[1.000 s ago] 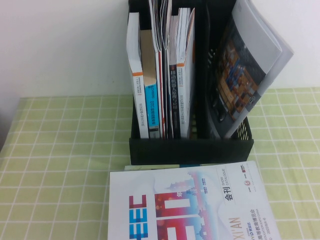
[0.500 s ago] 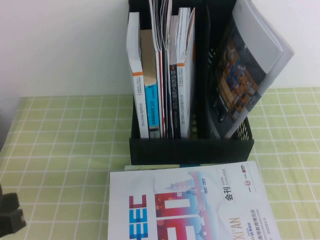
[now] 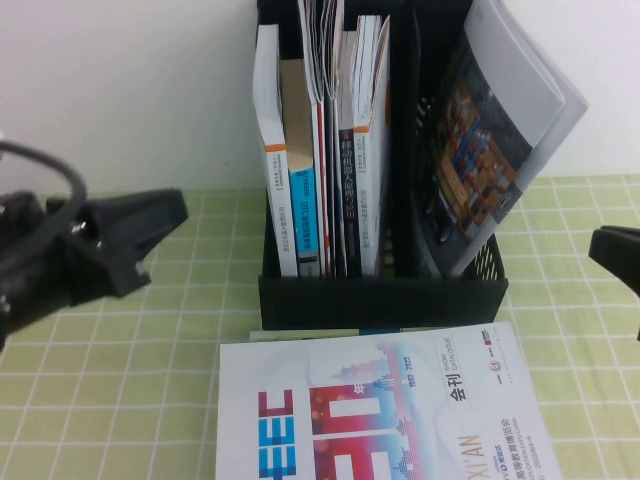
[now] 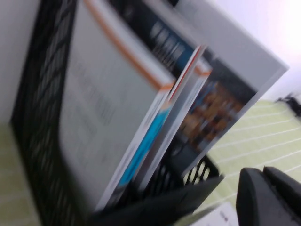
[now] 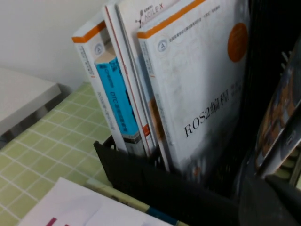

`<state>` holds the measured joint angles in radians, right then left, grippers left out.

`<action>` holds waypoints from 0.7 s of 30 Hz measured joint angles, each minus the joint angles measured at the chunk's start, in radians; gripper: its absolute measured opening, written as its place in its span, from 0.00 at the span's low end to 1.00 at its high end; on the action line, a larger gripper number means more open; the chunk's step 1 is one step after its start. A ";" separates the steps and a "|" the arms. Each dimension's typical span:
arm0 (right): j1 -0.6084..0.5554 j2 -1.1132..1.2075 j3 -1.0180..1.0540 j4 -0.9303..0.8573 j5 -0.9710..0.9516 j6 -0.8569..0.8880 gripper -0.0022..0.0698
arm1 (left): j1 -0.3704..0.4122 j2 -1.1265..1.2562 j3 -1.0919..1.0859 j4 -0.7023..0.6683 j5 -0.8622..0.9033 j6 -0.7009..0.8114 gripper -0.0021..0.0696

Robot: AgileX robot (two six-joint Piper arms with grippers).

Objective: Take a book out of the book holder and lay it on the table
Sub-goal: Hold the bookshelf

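The green-gridded counter (image 3: 120, 340) takes up most of what I can see, and backed against the wall on it stands the black book holder (image 3: 380, 298), divided into compartments. A white catalogue (image 3: 370, 410) lettered "XI'AN" lies flat on another book right in front of the holder's low ribbed wall. In the holder's left compartment a row of books (image 3: 325, 150) stands upright, spines forward.

The book (image 3: 500, 130), a big thin magazine with a dark orange-and-blue mosaic face, sits alone in the right compartment, tipped over so its upper corner hangs out past the holder's right side.

The left gripper (image 3: 135, 235) hovers above the counter to the left of the holder, well apart from the magazine; I cannot tell whether it is parted or closed. Only a dark tip of the right gripper (image 3: 615, 255) shows at the right edge, near the holder's right side, and its state is just as unclear to me.

The right arm looks better placed. I'd pinch the overhanging corner firmly, since a thin magazine will bend, lift until it is free of the compartment, then lay it on bare cloth away from the catalogue.
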<state>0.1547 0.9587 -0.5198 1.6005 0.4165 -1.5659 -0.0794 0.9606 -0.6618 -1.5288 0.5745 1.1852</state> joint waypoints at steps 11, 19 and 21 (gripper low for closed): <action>0.001 0.179 -0.110 0.104 -0.017 -0.188 0.03 | -0.084 0.411 -0.404 0.029 0.126 0.093 0.03; 0.001 0.304 -0.225 0.104 -0.010 -0.196 0.03 | -0.332 0.665 -0.707 0.156 0.013 0.091 0.03; 0.001 0.329 -0.246 0.105 -0.025 -0.207 0.03 | -0.371 0.721 -0.772 0.166 -0.022 0.091 0.03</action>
<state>0.1556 1.2875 -0.7654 1.7059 0.3915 -1.7732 -0.4505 1.6819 -1.4341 -1.3623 0.5522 1.2764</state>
